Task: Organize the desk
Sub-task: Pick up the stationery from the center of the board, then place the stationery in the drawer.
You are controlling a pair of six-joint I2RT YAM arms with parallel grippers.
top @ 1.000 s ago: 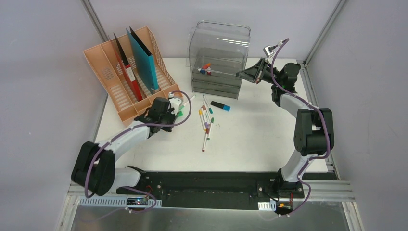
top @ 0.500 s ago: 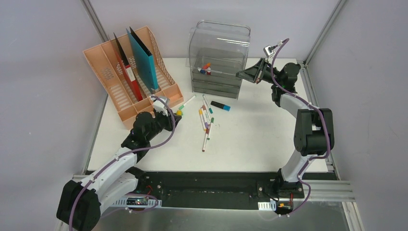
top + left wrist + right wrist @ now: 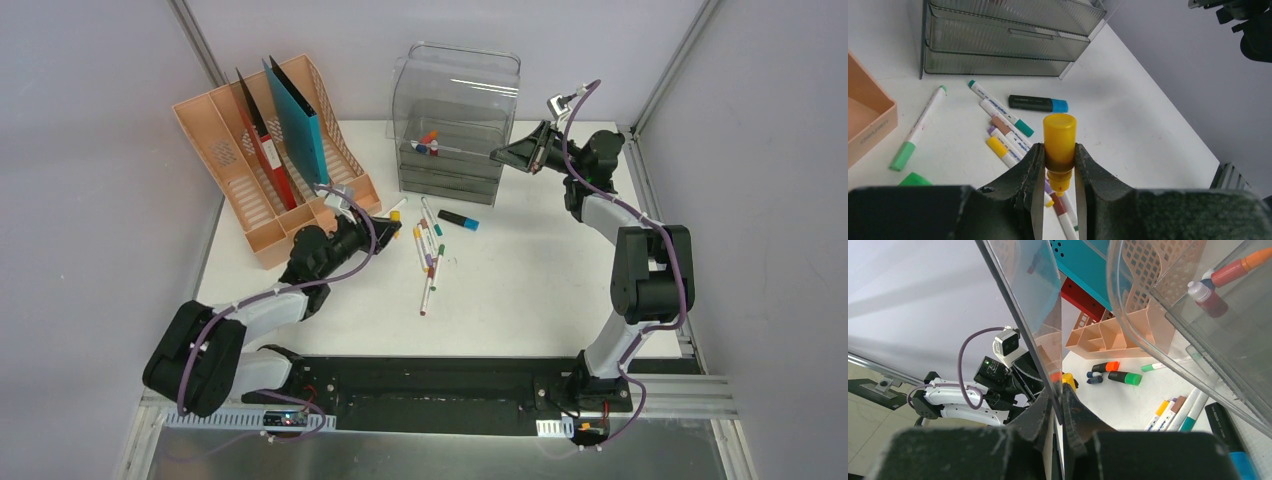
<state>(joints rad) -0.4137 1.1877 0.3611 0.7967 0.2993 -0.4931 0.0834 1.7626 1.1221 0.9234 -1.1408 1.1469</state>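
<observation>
Now we note the desk (image 3: 530, 270) spanning the view beneath both arms, pens (image 3: 430, 255) loose at centre. Right gripper (image 3: 1057, 412) stays clamped on the raised lid of the clear drawer box (image 3: 455, 100); left gripper (image 3: 1059, 152), newly swung forward, pinches a yellow marker (image 3: 1060, 135), likely drawer-bound.

This is a robotics lab test cell, with office items only as props. The desk (image 3: 520, 290) is a bare white top boxed in by plain grey panel walls (image 3: 90, 150) behind it and on both sides, with aluminium posts (image 3: 678, 62) rising at its far corners. A left arm (image 3: 250, 310) and a right arm (image 3: 640, 260), trailing purple cables (image 3: 583, 92), are bolted to a black rail (image 3: 430, 385) along its near edge. On the desk stand a peach file rack (image 3: 225, 160) at its far left corner and a clear drawer box (image 3: 455, 120) at its far edge, with loose markers (image 3: 430, 255) near its middle.
</observation>
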